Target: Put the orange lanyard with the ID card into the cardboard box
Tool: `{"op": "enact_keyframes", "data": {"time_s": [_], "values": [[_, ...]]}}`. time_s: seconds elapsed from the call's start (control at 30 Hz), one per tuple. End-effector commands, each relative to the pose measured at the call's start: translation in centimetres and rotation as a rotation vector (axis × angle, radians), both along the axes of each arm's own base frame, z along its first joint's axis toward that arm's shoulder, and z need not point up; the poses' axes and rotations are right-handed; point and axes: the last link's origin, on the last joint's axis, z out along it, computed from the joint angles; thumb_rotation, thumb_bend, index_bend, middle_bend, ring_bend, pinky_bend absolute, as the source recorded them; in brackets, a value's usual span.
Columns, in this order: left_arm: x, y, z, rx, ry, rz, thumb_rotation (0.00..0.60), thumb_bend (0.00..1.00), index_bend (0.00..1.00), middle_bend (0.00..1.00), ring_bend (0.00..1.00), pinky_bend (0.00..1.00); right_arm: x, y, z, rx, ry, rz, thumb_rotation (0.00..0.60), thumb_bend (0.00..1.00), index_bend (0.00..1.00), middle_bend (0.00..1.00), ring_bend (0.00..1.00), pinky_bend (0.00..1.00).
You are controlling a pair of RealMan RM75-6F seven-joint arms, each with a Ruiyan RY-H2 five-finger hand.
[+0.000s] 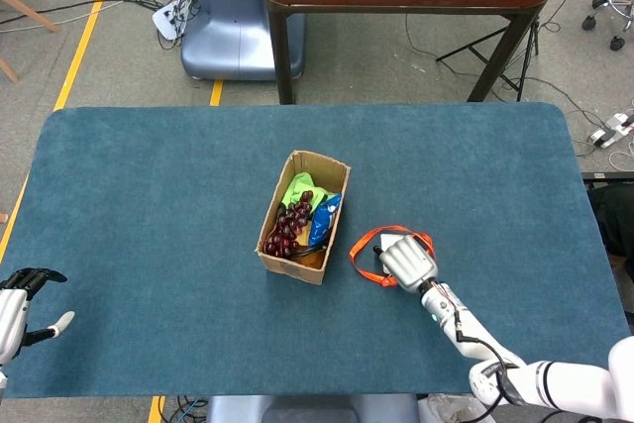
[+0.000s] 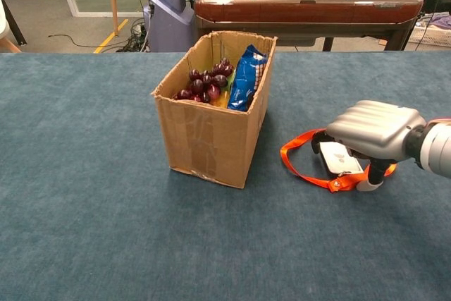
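Your right hand (image 2: 377,134) hovers palm-down over the lanyard (image 2: 304,163) and card (image 2: 337,159) at the box's (image 2: 211,128) four o'clock, fingers curled down, grip unclear, apparently set to pinch; left hand (image 1: 22,306) idles open.

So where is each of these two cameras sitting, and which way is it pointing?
Head view: high up, looking steeply down on the blue table; shows both the left hand and the right hand with its arm.
Chest view: lower, but well above the table, looking forward across the table; shows only the right hand.
Shared: the cardboard box, orange lanyard, ID card and right hand.
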Motion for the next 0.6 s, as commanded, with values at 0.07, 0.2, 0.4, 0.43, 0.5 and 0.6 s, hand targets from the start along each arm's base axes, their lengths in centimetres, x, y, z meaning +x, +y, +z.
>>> {"op": "enact_keyframes", "data": {"time_s": [0.07, 0.2, 0.4, 0.43, 0.5, 0.6], "values": [[0.0, 0.0, 0.0, 0.0, -0.001, 0.0, 0.6, 0.16, 0.4, 0.39, 0.28, 0.42, 0.09, -0.2, -0.17, -0.001, 0.006, -0.002, 0.6, 0.16, 0.29, 0.99, 1.0, 1.0], [0.02, -0.02, 0.02, -0.001, -0.001, -0.001, 0.6, 0.16, 0.4, 0.39, 0.28, 0.42, 0.25, -0.41, -0.31, -0.003, 0.008, -0.007, 0.6, 0.19, 0.3, 0.99, 1.0, 1.0], [0.04, -0.03, 0.02, -0.001, -0.004, -0.002, 0.6, 0.16, 0.4, 0.39, 0.28, 0.42, 0.39, -0.75, -0.65, 0.001, 0.02, -0.016, 0.6, 0.28, 0.33, 0.99, 1.0, 1.0], [0.03, -0.04, 0.03, -0.001, -0.004, -0.002, 0.6, 0.16, 0.4, 0.39, 0.28, 0.42, 0.4, -0.8, -0.73, 0.003, 0.024, -0.018, 0.6, 0.29, 0.33, 0.99, 1.0, 1.0], [0.03, -0.04, 0.04, -0.001, -0.006, -0.002, 0.6, 0.16, 0.4, 0.39, 0.28, 0.42, 0.43, -0.89, -0.83, 0.004, 0.027, -0.023, 0.6, 0.32, 0.34, 0.99, 1.0, 1.0], [0.02, -0.05, 0.08, 0.0, -0.006, -0.001, 0.6, 0.16, 0.4, 0.39, 0.28, 0.42, 0.44, -1.0, -0.97, 0.008, 0.032, -0.033, 0.6, 0.38, 0.35, 0.99, 1.0, 1.0]]}}
